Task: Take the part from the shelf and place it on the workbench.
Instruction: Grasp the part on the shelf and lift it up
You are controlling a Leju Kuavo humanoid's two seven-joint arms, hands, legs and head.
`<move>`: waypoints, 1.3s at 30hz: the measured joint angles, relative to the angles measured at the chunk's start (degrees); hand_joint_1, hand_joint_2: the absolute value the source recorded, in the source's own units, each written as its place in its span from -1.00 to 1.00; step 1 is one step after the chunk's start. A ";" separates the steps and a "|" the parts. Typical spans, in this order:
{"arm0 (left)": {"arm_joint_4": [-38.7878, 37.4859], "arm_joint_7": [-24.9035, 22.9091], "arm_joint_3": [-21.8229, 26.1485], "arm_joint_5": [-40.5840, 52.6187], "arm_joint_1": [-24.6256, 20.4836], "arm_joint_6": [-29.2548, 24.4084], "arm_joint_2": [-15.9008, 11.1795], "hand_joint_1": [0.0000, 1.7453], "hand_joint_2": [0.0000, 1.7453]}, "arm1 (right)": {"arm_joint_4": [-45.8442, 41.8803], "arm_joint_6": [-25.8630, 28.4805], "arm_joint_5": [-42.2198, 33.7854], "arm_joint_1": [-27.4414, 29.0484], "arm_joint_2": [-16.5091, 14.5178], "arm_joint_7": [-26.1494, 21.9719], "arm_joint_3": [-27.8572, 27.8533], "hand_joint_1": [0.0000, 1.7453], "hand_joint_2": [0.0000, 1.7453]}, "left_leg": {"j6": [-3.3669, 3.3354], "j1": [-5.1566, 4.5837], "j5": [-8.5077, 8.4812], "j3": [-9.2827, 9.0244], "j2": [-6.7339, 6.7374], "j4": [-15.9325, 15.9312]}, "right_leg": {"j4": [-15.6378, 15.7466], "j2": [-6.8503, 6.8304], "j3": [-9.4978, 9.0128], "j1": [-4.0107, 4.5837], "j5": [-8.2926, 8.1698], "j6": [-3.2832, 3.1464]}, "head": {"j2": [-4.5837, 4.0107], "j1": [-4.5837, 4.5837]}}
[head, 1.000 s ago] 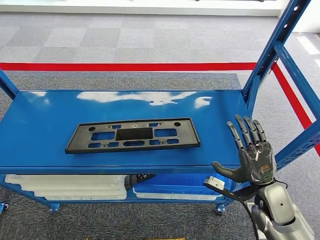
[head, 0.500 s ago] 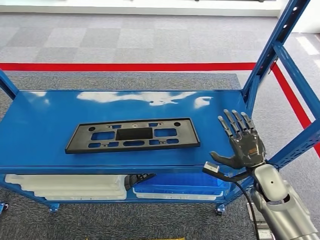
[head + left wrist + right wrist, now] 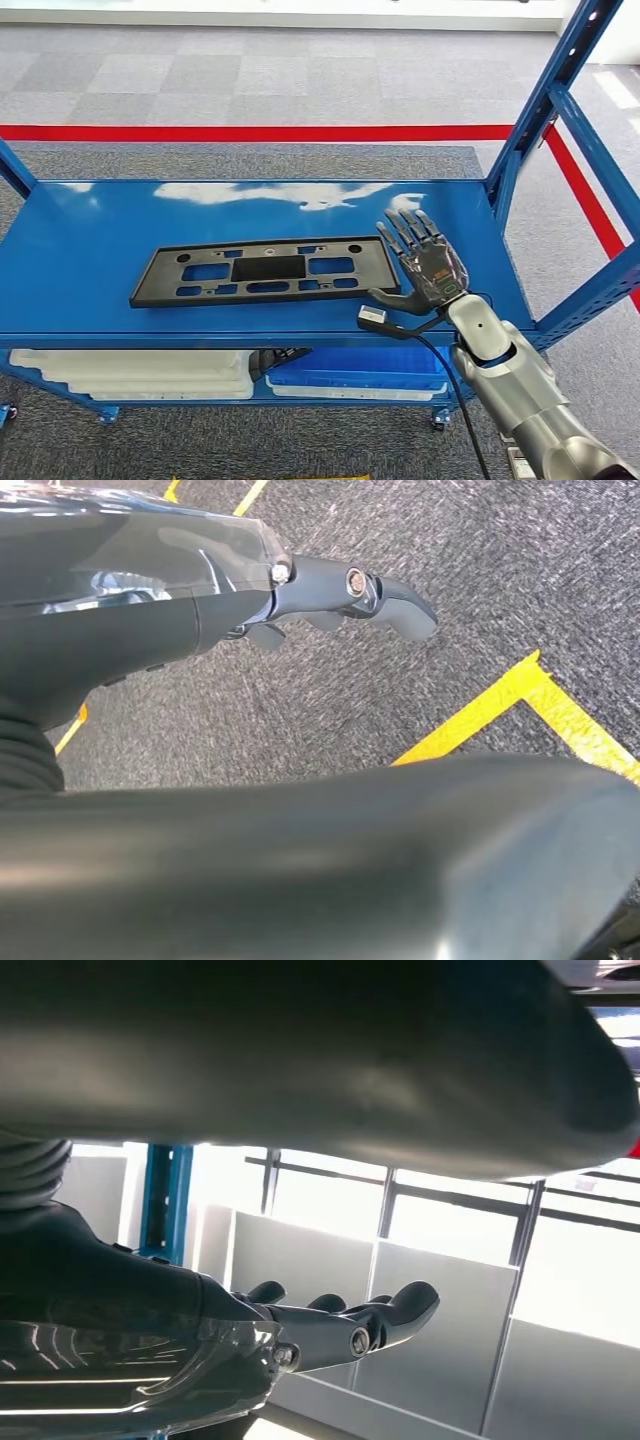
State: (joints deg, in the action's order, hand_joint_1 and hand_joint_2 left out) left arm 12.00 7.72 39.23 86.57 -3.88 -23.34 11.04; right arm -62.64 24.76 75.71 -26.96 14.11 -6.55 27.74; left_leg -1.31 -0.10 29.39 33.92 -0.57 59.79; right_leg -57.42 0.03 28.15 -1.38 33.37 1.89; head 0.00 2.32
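- The part [image 3: 266, 271] is seen flat on the shelf [image 3: 90, 250] from the head.
- The right hand [image 3: 423, 268] is spread, empty, just beside the part's right end.
- The left hand [image 3: 226, 610] is seen over carpet, fingers extended, nothing held.

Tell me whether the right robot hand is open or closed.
Open: the right robot hand has its fingers spread, holding nothing, beside the black part.

This looks like a factory or industrial test hall: a blue steel shelf rack [image 3: 68, 240] on casters stands on grey carpet tiles [image 3: 226, 80], with a red floor line [image 3: 256, 133] and yellow floor markings [image 3: 528, 685] (typical zone tape), and white partition panels [image 3: 423, 1290] under bright windows.
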 joint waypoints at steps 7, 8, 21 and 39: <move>0.00 -0.02 -0.06 0.06 0.24 0.00 0.00 -1.00 -1.00 | 0.63 0.17 -1.12 -0.13 -0.27 -0.01 1.29 -1.00 -1.00 | 0.00 -0.01 0.00 0.00 0.00 0.00 | 0.00 0.00 -0.01 0.00 -0.01 0.01 | 0.00 0.00; 0.00 -0.02 -0.08 0.12 0.25 0.01 0.00 -1.00 -1.00 | 0.63 0.12 -1.24 -0.13 -0.37 -0.04 1.44 -1.00 -1.00 | 0.00 -0.01 0.00 0.00 0.00 0.00 | 0.00 0.00 -0.02 0.00 -0.01 0.01 | 0.00 0.00; 0.00 -0.75 -1.39 1.57 0.12 1.19 0.02 -1.00 -1.00 | 3.30 -1.90 -2.34 -1.95 -3.13 -1.38 4.27 -1.00 -1.00 | 0.00 0.00 0.00 0.00 0.01 0.00 | 0.00 0.01 -0.01 0.00 -0.01 0.01 | 0.00 0.01; 0.00 -1.02 -2.76 2.49 -0.15 1.96 0.29 -1.00 -1.00 | 11.01 -4.20 -3.56 -8.20 -9.71 -1.99 8.72 -1.00 -1.00 | 0.00 0.00 -0.01 0.00 0.01 0.00 | -0.01 0.01 -0.01 0.00 -0.01 0.00 | 0.01 0.01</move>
State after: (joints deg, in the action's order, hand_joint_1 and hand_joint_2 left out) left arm 12.00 6.70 36.47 89.06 -4.04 -21.38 11.33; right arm -51.63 20.56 72.15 -35.15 4.40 -8.54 36.46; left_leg -1.31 -0.10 29.38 33.91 -0.56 59.79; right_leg -57.43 0.04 28.14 -1.38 33.37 1.89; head 0.01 2.32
